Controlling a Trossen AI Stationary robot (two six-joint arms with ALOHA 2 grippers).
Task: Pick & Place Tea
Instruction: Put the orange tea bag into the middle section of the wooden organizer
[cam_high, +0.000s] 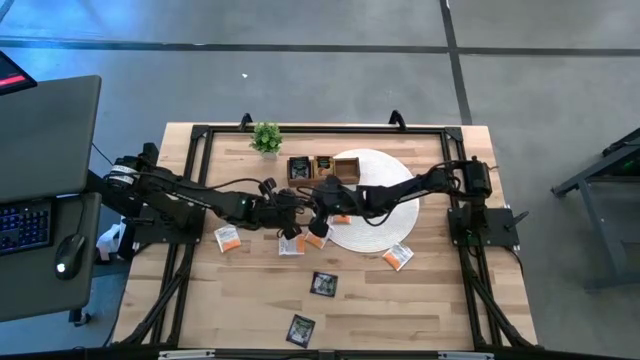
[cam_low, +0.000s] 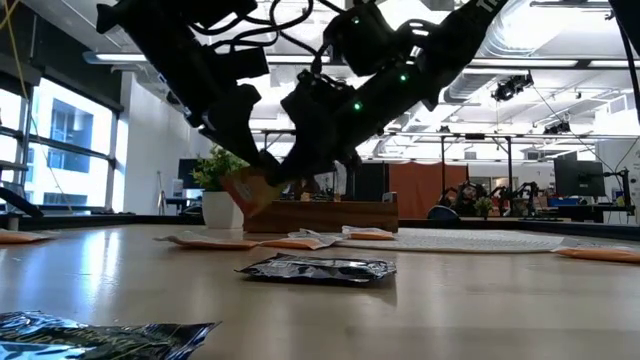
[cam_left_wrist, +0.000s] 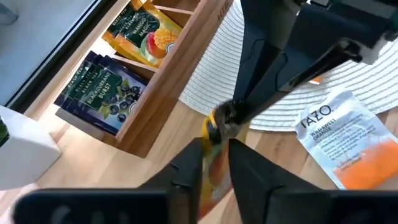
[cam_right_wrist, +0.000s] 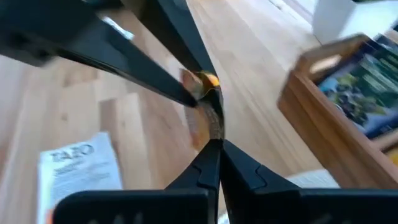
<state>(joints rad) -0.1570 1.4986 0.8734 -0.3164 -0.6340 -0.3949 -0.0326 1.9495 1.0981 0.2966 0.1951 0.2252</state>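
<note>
Tea sachet (cam_left_wrist: 214, 158) mostly hidden, pinched by right tool (cam_right_wrist: 214, 140), left tool (cam_left_wrist: 214, 163) fingers slightly apart around it.

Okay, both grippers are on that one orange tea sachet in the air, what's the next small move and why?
Probably the left gripper should open fully and back away. The right gripper is pinched shut on the orange-yellow tea sachet, held above the table beside the brown wooden compartment tray, so the handover looks complete.

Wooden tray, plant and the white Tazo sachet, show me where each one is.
wooden tray (cam_left_wrist: 163, 93), left wrist view, its side wall.
plant (cam_high: 266, 137), high view, its leaves.
Tazo sachet (cam_left_wrist: 341, 137), left wrist view, its white face.
</note>
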